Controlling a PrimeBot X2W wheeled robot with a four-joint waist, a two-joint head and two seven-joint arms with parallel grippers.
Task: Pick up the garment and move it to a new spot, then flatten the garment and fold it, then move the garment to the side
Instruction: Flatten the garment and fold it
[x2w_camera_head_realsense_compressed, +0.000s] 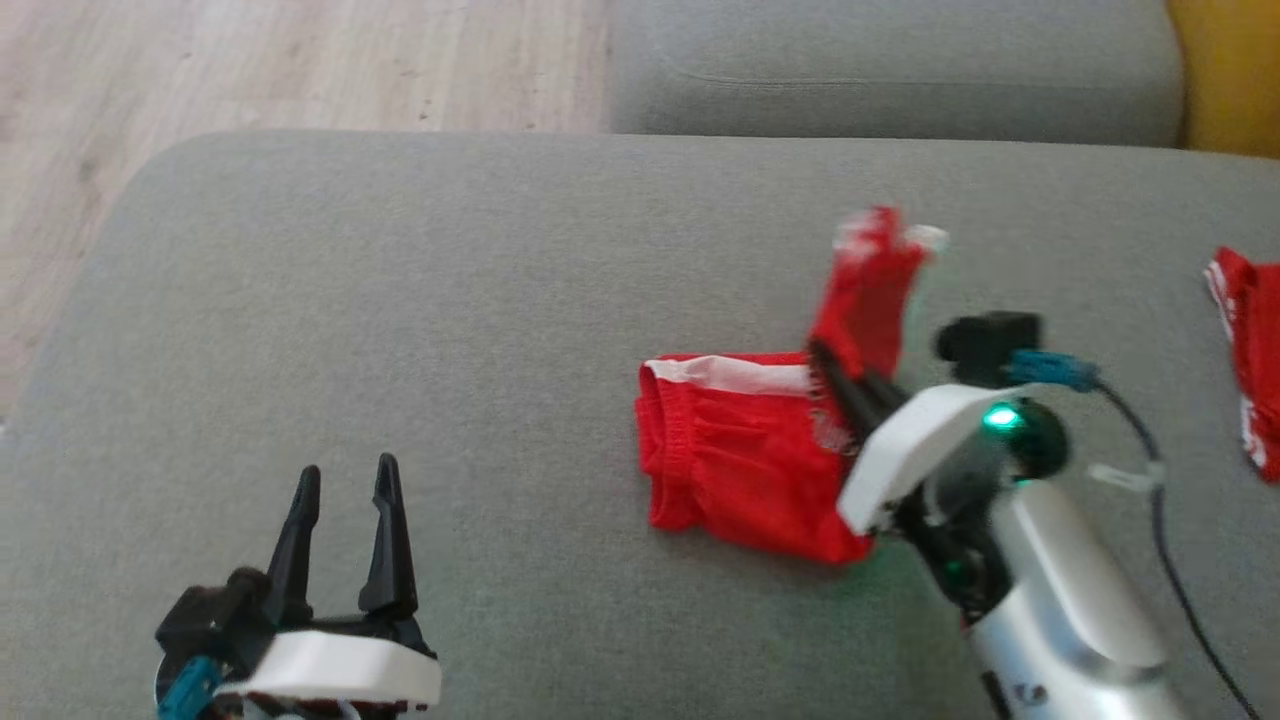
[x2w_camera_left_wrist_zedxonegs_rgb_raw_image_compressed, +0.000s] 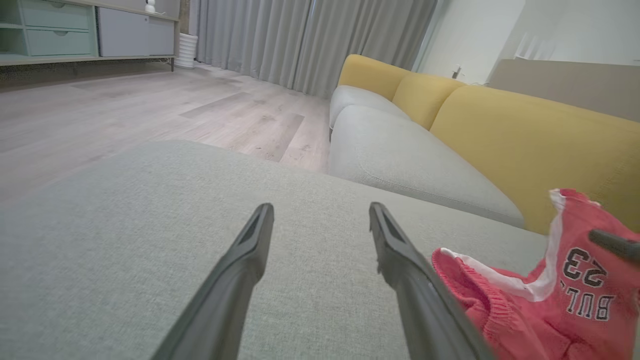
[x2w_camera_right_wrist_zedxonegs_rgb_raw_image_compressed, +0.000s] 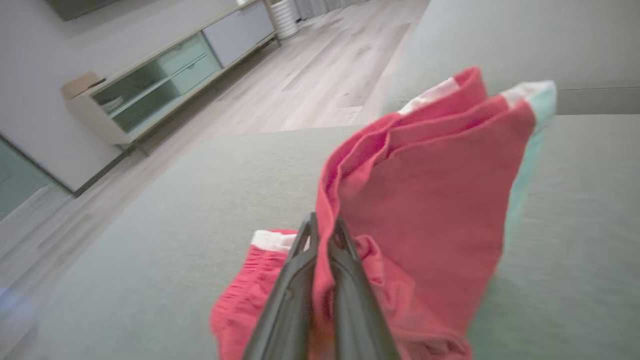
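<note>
The garment (x2w_camera_head_realsense_compressed: 740, 450) is a pair of red shorts with white trim, lying on the grey sofa cushion (x2w_camera_head_realsense_compressed: 400, 300) right of centre. My right gripper (x2w_camera_head_realsense_compressed: 825, 360) is shut on a fold of it, and one leg of the cloth stands lifted above the rest. In the right wrist view the red garment (x2w_camera_right_wrist_zedxonegs_rgb_raw_image_compressed: 430, 200) is pinched between the closed fingers of my right gripper (x2w_camera_right_wrist_zedxonegs_rgb_raw_image_compressed: 322, 225) and hangs up and to the right. My left gripper (x2w_camera_head_realsense_compressed: 345, 480) stands open at the lower left with nothing in it. The left wrist view has the left gripper (x2w_camera_left_wrist_zedxonegs_rgb_raw_image_compressed: 320, 212) wide apart and the garment (x2w_camera_left_wrist_zedxonegs_rgb_raw_image_compressed: 550, 300) to its right, printed with black lettering.
A second red garment (x2w_camera_head_realsense_compressed: 1245, 350) lies at the cushion's right edge. Another grey seat cushion (x2w_camera_head_realsense_compressed: 900, 70) and yellow backrests (x2w_camera_left_wrist_zedxonegs_rgb_raw_image_compressed: 525, 140) lie beyond. Wooden floor (x2w_camera_head_realsense_compressed: 250, 60) runs past the cushion's far left edge. A low cabinet (x2w_camera_right_wrist_zedxonegs_rgb_raw_image_compressed: 160, 85) stands against the wall.
</note>
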